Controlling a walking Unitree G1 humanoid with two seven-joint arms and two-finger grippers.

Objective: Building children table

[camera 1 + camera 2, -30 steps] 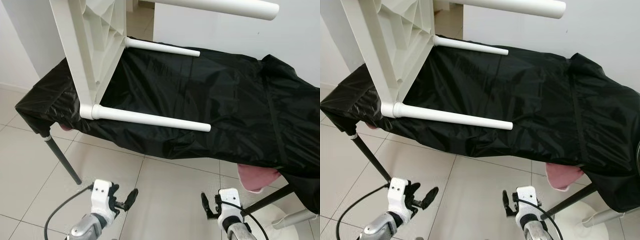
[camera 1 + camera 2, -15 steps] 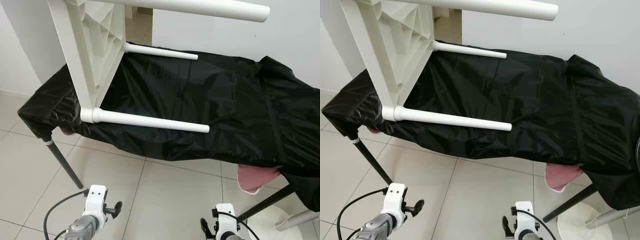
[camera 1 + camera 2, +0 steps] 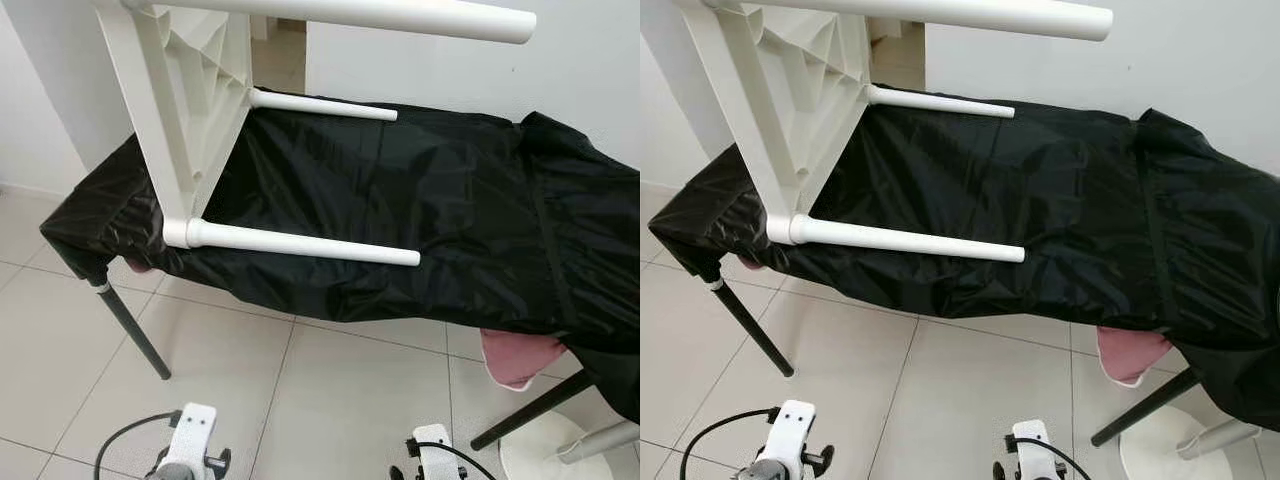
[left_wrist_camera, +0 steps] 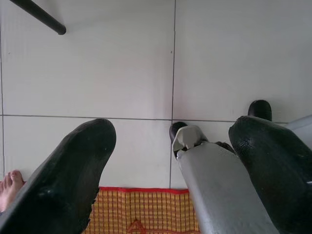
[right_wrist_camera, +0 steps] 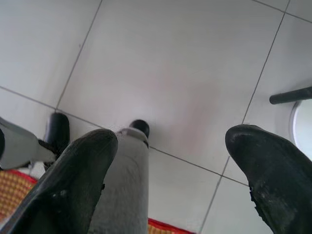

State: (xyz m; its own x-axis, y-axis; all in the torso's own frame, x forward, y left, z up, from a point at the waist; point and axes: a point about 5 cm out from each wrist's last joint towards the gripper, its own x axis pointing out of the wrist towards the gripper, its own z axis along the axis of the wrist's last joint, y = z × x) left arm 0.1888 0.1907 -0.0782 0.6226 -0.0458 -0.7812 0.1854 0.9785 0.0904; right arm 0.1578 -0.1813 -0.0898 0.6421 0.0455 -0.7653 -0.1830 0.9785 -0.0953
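A white plastic children's table lies on its side on a black-sheeted table, its ribbed underside facing me. Three round white legs stick out to the right: one low, one farther back, one at the top. Both arms hang low over the floor tiles, well short of the white table. My left gripper is open with only floor between its fingers. My right gripper is open too and holds nothing.
A pink cloth hangs under the sheet's right end, above a white round base. A black metal leg props the left corner. In the left wrist view, an orange woven mat and a person's toes lie below me.
Both arms have dropped toward the bottom edge of the eye views. The view shifted slightly; the white table has not moved.
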